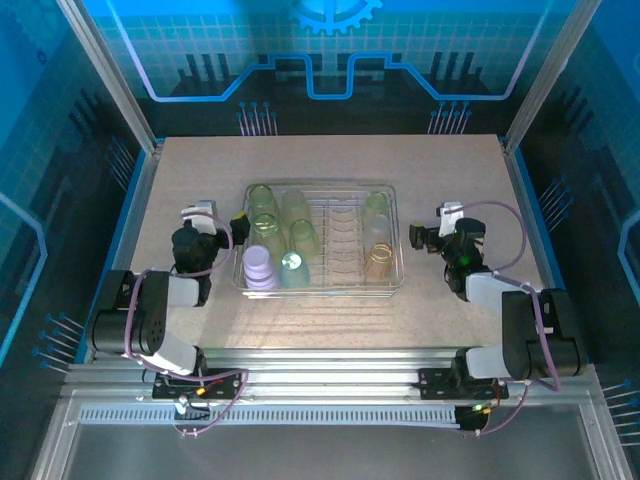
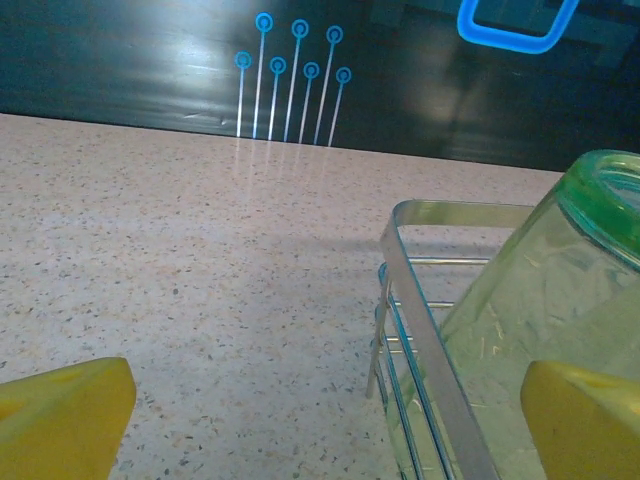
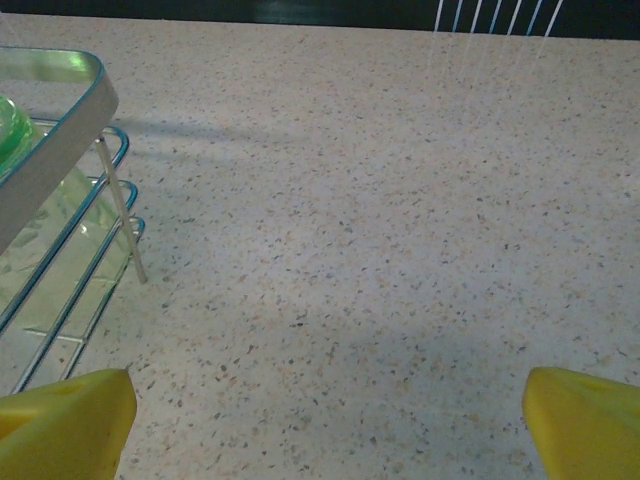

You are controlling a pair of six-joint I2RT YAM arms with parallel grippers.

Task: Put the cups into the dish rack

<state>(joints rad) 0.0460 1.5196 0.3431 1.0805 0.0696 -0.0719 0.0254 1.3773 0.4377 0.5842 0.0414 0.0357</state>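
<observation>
**Worktop** [image 1: 450,170]: speckled beige, carrying everything below.

**Dish rack** [image 1: 340,186]: silvery wire, set between the two grippers. Its far-left corner is just right of the left gripper, and its right side is a little left of the right gripper. In the wrist views a rack corner shows ahead-right of the left gripper [image 2: 430,330] and ahead-left of the right gripper [image 3: 60,130].

**Cups**, all inside the rack:
- Green cups [image 1: 262,200] fill the side nearer the left gripper; one [image 2: 540,300] leans at that corner.
- Lilac cup [image 1: 260,268] and teal cup [image 1: 293,268] are also on that side.
- Amber cup [image 1: 378,262] is on the side nearer the right gripper.

**Left gripper** [image 1: 222,217]: fingers spread wide, holding nothing.

**Right gripper** [image 1: 430,225]: fingers spread wide over bare worktop, holding nothing.
</observation>
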